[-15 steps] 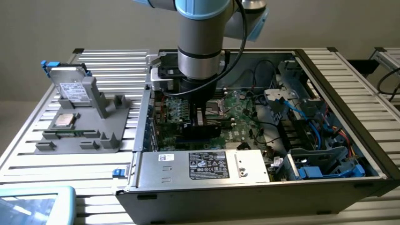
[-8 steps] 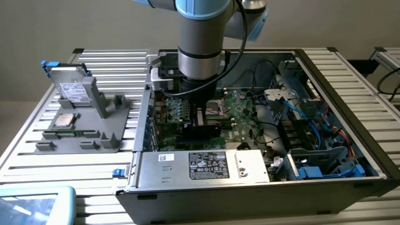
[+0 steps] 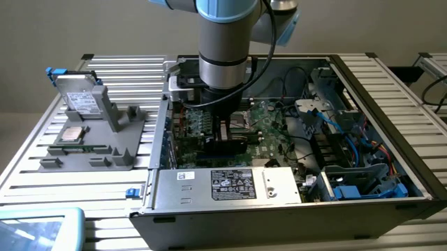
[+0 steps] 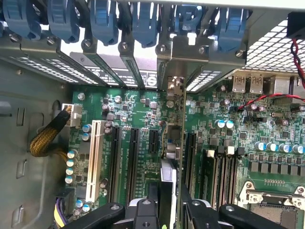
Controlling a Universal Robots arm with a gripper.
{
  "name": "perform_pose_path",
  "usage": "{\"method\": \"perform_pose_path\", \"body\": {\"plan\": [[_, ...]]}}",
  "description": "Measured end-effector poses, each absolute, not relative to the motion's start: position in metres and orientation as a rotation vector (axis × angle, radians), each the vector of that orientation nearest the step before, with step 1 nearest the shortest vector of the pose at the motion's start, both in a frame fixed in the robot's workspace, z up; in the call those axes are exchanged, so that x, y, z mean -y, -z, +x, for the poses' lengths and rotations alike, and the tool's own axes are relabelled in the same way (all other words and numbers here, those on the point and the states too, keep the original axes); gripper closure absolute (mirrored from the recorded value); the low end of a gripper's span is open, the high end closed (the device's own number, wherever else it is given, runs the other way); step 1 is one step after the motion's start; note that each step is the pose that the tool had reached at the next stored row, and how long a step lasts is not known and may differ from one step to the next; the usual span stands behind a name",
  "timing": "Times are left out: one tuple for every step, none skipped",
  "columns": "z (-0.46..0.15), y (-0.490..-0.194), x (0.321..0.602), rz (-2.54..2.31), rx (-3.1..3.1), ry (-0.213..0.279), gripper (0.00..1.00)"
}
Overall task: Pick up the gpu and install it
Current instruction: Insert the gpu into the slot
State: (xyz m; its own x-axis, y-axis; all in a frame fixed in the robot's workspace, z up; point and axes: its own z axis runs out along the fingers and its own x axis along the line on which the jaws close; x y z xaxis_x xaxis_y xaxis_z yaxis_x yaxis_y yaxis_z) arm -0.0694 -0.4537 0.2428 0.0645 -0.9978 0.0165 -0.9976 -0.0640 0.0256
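Robot arm (image 3: pixel 222 42) reaches down from above into the open computer case (image 3: pixel 391 141) that sits on the slatted counter (image 3: pixel 28 172). Its tool (image 3: pixel 227 137) is low over the green main board (image 3: pixel 269 128), in the middle of the case. In the wrist view the tool (image 4: pixel 170 210) has a finger (image 4: pixel 145 210) on each side of the gpu (image 4: pixel 172 143), which is seen edge on as a thin card standing upright. The tool is clamped on this card. The card stands in line with one of the long black slots (image 4: pixel 132 162) on the board, between other slots, and its silvery end bracket (image 4: pixel 177 86) reaches up to the back wall of the case, by the row of blue clips (image 4: pixel 102 19). I cannot tell if the card is pushed all the way into its slot. At the exterior view's left, a grey holder (image 3: pixel 98 141) sits on the counter beside the case. A silver drive with blue clips (image 3: pixel 73 91) leans in it, and a small square chip (image 3: pixel 72 134) lies flat in it. A silver power box with a label (image 3: pixel 231 185) fills the near side of the case.
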Motion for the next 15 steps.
{"method": "perform_pose_path", "body": {"plan": [[-0.0697, -0.2427, 0.4536, 2.27, 2.128, 0.008, 0.73], [-0.0702, -0.2426, 0.4536, 2.271, 2.128, 0.008, 0.73], [-0.0706, -0.2426, 0.4536, 2.272, 2.127, 0.007, 0.73], [-0.071, -0.2427, 0.4537, 2.273, 2.126, 0.006, 0.73], [-0.0713, -0.2427, 0.4537, 2.275, 2.125, 0.005, 0.73], [-0.0714, -0.2427, 0.4538, 2.276, 2.123, 0.005, 0.73], [-0.0714, -0.2427, 0.4538, 2.277, 2.121, 0.005, 0.73], [-0.0714, -0.2427, 0.4538, 2.278, 2.12, 0.005, 0.73], [-0.0714, -0.2427, 0.4538, 2.279, 2.12, 0.005, 0.73], [-0.0714, -0.2427, 0.4538, 2.28, 2.118, 0.005, 0.73], [-0.0714, -0.2427, 0.4538, 2.281, 2.117, 0.005, 0.73], [-0.0714, -0.2427, 0.4538, 2.283, 2.116, 0.005, 0.73], [-0.0714, -0.2427, 0.4538, 2.284, 2.115, 0.005, 0.73], [-0.0715, -0.2427, 0.4539, 2.285, 2.113, 0.005, 0.73], [-0.0715, -0.2427, 0.4539, 2.287, 2.111, 0.005, 0.73]]}}
